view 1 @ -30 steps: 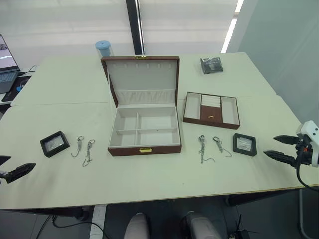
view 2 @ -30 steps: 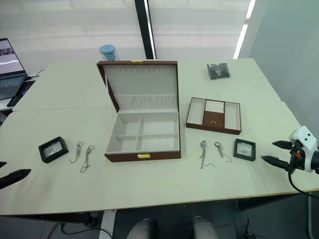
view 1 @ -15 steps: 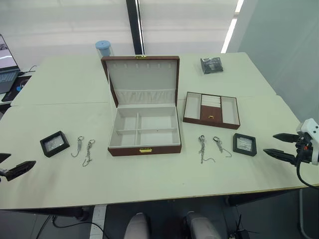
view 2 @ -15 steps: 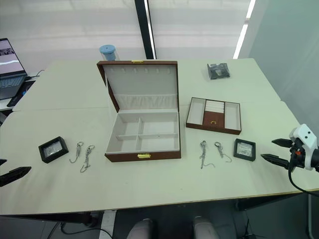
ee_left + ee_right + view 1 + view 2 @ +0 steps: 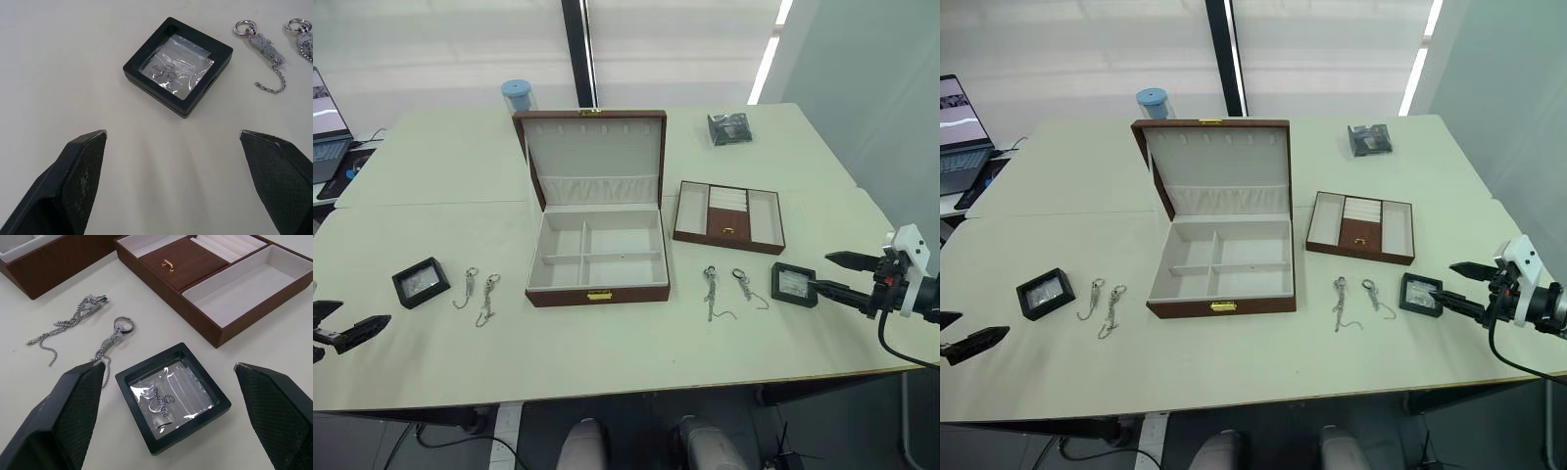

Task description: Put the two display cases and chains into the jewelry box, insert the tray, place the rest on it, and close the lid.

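Observation:
The jewelry box (image 5: 597, 260) stands open mid-table, its cream compartments bare and its lid (image 5: 592, 157) upright. To its right lies the tray (image 5: 728, 215). One display case (image 5: 420, 282) rests at the left beside two chains (image 5: 478, 292). The other display case (image 5: 793, 284) rests at the right beside two more chains (image 5: 724, 290). My right gripper (image 5: 819, 271) is open, its tips at that case's right side, a little way above the table. My left gripper (image 5: 357, 318) is open near the front edge, short of the left case (image 5: 178, 63).
A dark grey packet (image 5: 728, 127) lies at the back right, a blue cup (image 5: 516, 95) stands behind the box, and a laptop (image 5: 325, 127) sits at the far left. The table's front edge (image 5: 626, 392) runs close below both grippers.
My right gripper has moved left, from over the table's right side up to the right display case. My left gripper has crept slightly inward.

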